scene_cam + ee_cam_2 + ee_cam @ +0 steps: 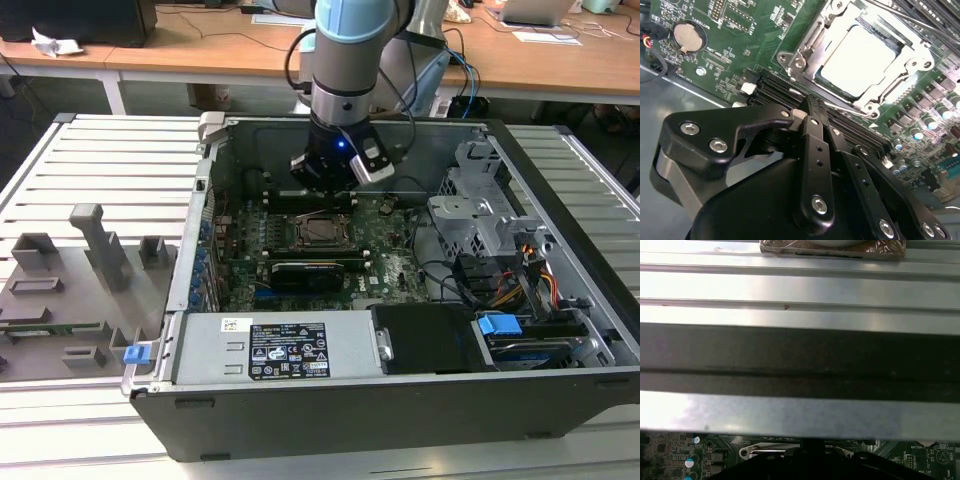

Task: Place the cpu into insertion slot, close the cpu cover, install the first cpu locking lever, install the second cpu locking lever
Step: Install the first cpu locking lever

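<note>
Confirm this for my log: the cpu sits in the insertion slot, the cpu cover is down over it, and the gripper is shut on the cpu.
Not quite. In the second wrist view the gripper holds nothing; its fingers are shut beside the socket. The cpu does sit in the insertion slot under the cpu cover.

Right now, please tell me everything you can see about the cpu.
The cpu is a small, flat square chip with a pale silver-grey metal face that reflects light. It lies flat inside the insertion slot on the green board. The cpu cover frames it, overlapping its edges. The gripper hangs beside the socket, not touching the chip.
</note>
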Tool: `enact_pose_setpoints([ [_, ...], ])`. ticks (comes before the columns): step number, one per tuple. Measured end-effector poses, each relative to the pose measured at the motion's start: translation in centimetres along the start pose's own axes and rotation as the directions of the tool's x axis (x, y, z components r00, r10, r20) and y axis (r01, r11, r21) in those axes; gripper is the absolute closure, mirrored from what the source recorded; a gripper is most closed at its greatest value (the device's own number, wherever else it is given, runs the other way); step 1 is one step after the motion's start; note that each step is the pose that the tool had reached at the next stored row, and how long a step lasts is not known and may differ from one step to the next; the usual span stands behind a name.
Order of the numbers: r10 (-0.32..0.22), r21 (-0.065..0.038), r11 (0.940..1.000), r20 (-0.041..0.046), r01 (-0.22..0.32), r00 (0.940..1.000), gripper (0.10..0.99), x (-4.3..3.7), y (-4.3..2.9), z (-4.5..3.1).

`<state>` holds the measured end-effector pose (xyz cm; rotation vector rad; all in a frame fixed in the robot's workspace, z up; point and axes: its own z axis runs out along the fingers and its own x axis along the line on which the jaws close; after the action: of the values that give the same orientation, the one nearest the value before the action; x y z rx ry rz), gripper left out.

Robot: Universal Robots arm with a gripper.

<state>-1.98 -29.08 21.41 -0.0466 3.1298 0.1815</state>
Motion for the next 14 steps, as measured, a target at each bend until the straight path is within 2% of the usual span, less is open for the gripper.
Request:
enact_pose_setpoints([
  [9,0.0,0.0,1.0,-0.0001,0.0,1.0,0.98,-0.49,-0.07,0.48],
  [14,-0.001,0.005,1.0,-0.0003,0.001,1.0,0.98,-0.53,-0.09,0.68],
])
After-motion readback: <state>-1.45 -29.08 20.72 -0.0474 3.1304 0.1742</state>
